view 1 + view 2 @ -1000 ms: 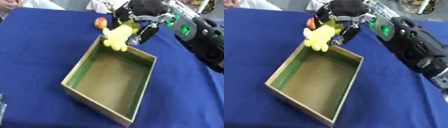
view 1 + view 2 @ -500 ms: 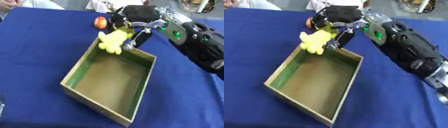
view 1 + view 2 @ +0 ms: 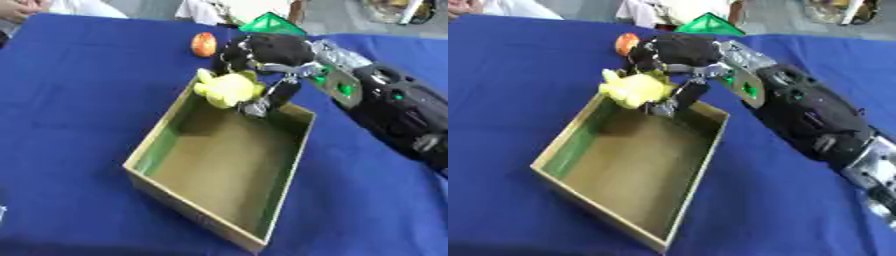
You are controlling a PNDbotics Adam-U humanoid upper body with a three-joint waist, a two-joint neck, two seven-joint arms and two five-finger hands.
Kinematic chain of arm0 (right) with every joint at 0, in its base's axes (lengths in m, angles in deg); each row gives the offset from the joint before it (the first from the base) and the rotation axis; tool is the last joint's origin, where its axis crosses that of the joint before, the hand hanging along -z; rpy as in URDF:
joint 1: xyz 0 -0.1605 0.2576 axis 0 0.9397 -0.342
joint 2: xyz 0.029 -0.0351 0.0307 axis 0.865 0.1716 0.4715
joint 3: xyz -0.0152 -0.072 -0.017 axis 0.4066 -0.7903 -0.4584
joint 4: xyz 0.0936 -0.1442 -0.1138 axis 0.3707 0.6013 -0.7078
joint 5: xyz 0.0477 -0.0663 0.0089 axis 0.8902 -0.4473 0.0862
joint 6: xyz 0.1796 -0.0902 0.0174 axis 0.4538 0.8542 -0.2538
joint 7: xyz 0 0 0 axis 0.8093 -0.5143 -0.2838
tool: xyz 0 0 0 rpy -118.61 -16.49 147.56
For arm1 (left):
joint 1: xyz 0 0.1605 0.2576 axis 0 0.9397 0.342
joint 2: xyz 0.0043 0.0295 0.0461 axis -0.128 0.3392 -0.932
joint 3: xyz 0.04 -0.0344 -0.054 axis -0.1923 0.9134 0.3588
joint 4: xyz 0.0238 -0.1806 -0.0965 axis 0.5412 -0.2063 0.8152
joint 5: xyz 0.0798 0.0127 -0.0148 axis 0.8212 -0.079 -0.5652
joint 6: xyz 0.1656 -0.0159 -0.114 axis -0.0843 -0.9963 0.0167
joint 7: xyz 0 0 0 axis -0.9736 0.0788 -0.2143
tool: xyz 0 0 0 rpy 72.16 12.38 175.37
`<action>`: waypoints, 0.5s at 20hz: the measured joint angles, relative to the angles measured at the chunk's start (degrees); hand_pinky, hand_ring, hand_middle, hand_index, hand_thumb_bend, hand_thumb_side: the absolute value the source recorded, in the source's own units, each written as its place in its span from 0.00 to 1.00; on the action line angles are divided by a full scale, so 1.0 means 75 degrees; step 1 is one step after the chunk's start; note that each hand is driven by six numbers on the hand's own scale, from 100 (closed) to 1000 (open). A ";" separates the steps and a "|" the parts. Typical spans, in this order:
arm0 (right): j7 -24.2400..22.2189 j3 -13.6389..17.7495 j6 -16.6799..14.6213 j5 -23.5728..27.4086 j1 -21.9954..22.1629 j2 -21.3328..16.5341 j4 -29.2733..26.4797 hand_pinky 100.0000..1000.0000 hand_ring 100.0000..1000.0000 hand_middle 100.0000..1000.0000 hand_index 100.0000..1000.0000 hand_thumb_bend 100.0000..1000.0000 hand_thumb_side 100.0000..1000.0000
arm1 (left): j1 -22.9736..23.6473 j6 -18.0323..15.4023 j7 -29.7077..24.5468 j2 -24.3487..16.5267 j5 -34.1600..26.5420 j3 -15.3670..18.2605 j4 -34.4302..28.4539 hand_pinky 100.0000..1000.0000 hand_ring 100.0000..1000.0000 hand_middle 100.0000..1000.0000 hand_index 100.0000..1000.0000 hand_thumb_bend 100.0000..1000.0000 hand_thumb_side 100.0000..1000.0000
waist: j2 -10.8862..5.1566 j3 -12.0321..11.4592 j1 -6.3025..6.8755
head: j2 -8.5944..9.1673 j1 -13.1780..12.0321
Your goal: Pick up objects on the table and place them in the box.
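Over the box's (image 3: 282, 162) far end, right hand (image 3: 267, 55) curled round yellow toy (image 3: 227, 89), just needs dropping straight down.

Both eye views look steeply down from the head, close above the blue tabletop (image 3: 79, 90); they share the box (image 3: 149, 150) at mid-frame, shifted slightly sideways between them.

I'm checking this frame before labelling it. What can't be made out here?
- Yellow toy: blurred in both eye views and partly covered by the right robot hand, so its shape is unclear.
- Green object at the far table edge: the hand hides its lower part.
- Left robot hand: outside both views.
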State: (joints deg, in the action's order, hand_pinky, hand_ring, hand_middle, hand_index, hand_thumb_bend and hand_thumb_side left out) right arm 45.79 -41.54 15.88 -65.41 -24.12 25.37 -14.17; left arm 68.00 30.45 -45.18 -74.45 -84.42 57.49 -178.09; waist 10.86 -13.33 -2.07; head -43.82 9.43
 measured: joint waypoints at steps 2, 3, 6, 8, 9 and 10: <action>-0.0224 0.0003 0.0002 0.0133 -0.0004 0.0003 0.0067 0.70 0.73 0.62 0.61 0.00 0.42 | 0.0000 0.0004 -0.0004 0.0000 -0.0005 0.0000 0.0000 0.65 0.75 0.77 0.81 0.28 0.83 | 0.0003 -0.0003 0.0003 | 0.0000 0.0007; -0.0347 0.0008 0.0004 0.0210 -0.0023 0.0004 0.0082 0.70 0.73 0.62 0.61 0.00 0.40 | 0.0000 0.0007 -0.0007 0.0000 -0.0006 0.0000 0.0000 0.65 0.75 0.77 0.81 0.28 0.83 | 0.0011 -0.0004 0.0008 | 0.0000 0.0010; -0.0691 0.0053 0.0003 0.0403 -0.0105 0.0007 0.0076 0.70 0.72 0.63 0.64 0.02 0.32 | -0.0001 0.0011 -0.0011 0.0000 -0.0009 0.0000 0.0000 0.65 0.75 0.77 0.81 0.28 0.83 | 0.0032 -0.0005 0.0025 | 0.0000 0.0027; -0.0875 0.0082 0.0003 0.0493 -0.0185 0.0007 0.0022 0.72 0.73 0.66 0.66 0.12 0.34 | -0.0001 0.0013 -0.0013 0.0000 -0.0012 -0.0001 0.0000 0.65 0.75 0.77 0.81 0.27 0.83 | 0.0047 -0.0005 0.0025 | 0.0000 0.0030; -0.0940 0.0099 0.0000 0.0520 -0.0217 0.0007 -0.0021 0.73 0.75 0.68 0.66 0.17 0.33 | -0.0001 0.0015 -0.0014 0.0000 -0.0014 -0.0002 0.0000 0.65 0.75 0.77 0.81 0.27 0.83 | 0.0049 -0.0005 0.0025 | 0.0000 0.0030; -0.0977 0.0106 0.0002 0.0537 -0.0256 0.0007 -0.0072 0.74 0.76 0.69 0.68 0.20 0.32 | -0.0001 0.0017 -0.0017 0.0000 -0.0015 -0.0003 0.0000 0.65 0.75 0.77 0.81 0.27 0.83 | 0.0050 -0.0005 0.0025 | 0.0000 0.0031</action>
State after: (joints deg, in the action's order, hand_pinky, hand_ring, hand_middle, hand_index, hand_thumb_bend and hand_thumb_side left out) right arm 38.46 -40.74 15.89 -61.38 -26.04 25.43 -14.71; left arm 68.00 30.58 -45.30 -74.45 -84.54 57.47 -178.09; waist 11.23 -13.37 -1.89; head -43.82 9.66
